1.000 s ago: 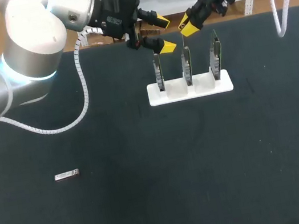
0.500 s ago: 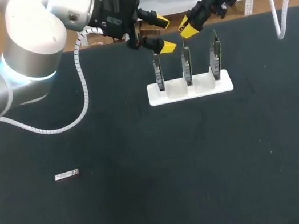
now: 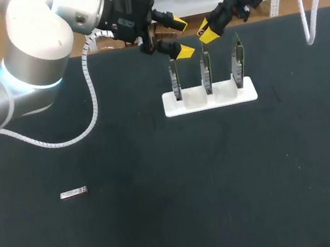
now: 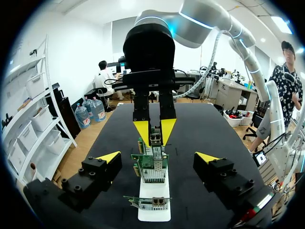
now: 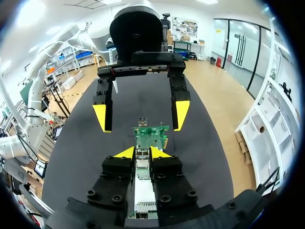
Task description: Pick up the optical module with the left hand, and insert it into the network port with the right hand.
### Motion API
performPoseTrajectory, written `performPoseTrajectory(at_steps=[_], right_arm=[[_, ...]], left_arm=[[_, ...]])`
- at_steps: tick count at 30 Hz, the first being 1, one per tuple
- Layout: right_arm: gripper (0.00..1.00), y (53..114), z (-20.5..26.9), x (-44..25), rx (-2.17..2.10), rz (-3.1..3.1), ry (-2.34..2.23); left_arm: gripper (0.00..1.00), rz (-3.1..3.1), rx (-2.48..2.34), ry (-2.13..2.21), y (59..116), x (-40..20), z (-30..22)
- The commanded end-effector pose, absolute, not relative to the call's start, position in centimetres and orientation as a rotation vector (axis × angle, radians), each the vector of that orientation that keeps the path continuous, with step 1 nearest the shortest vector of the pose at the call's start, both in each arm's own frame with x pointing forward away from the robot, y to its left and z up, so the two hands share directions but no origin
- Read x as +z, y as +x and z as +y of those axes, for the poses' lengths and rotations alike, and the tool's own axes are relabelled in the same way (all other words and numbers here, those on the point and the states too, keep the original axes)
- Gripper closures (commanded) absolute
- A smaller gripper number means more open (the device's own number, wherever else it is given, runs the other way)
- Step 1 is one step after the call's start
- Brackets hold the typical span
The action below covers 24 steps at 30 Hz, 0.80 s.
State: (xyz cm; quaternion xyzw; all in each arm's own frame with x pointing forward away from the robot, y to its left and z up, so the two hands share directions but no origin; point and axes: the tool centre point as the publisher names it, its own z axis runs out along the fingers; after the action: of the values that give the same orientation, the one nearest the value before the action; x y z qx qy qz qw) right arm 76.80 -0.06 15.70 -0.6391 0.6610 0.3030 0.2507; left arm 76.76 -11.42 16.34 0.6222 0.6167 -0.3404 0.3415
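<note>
A white stand [image 3: 210, 99] holds three upright green network cards [image 3: 206, 71]. My right gripper [image 3: 206, 30] hangs just above the middle card, shut on a small silver optical module [image 5: 142, 163] that shows between its yellow tips [image 4: 155, 137]. My left gripper [image 3: 179, 38] is wide open and holds nothing; it hovers above the left card, facing the right gripper. In the left wrist view the cards [image 4: 151, 168] stand in a row between and ahead of its fingers [image 4: 107, 158]. Another small silver module [image 3: 73, 192] lies flat on the mat far to the left.
The black mat [image 3: 228, 189] covers the table. Its back edge [image 3: 299, 12] runs just behind the stand and both grippers. The left arm's white cable [image 3: 91, 120] loops down over the mat's left rear.
My right gripper has barely moved above the middle card. The left arm and the module on the mat have not moved.
</note>
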Motion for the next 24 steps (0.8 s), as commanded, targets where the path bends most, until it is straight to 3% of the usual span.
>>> performPoseTrajectory(at_steps=[1, 5, 6, 7, 8, 24], right_arm=[[1.00, 76.7, -0.1, 15.6, 0.821, 1.802, -1.735], [1.00, 76.7, -0.1, 15.6, 0.823, 1.803, -1.728], [0.75, 76.7, -0.1, 15.6, 0.826, 1.805, -1.725], [0.20, 76.6, -0.1, 15.6, 0.827, 1.806, -1.720], [0.00, 76.6, -0.1, 15.6, 0.828, 1.806, -1.717], [0.00, 75.9, -1.8, 17.0, 0.844, 1.777, -1.613]], left_arm=[[0.00, 1.601, -0.884, 1.616, 76.7, 16.3, -11.4], [0.00, 1.601, -0.884, 1.616, 76.7, 16.3, -11.4], [0.00, 1.601, -0.884, 1.616, 76.7, 16.3, -11.4], [0.00, 1.601, -0.884, 1.616, 76.7, 16.3, -11.4], [0.00, 1.601, -0.884, 1.616, 76.7, 16.3, -11.4], [0.00, 1.601, -0.884, 1.616, 76.7, 16.3, -11.4]])
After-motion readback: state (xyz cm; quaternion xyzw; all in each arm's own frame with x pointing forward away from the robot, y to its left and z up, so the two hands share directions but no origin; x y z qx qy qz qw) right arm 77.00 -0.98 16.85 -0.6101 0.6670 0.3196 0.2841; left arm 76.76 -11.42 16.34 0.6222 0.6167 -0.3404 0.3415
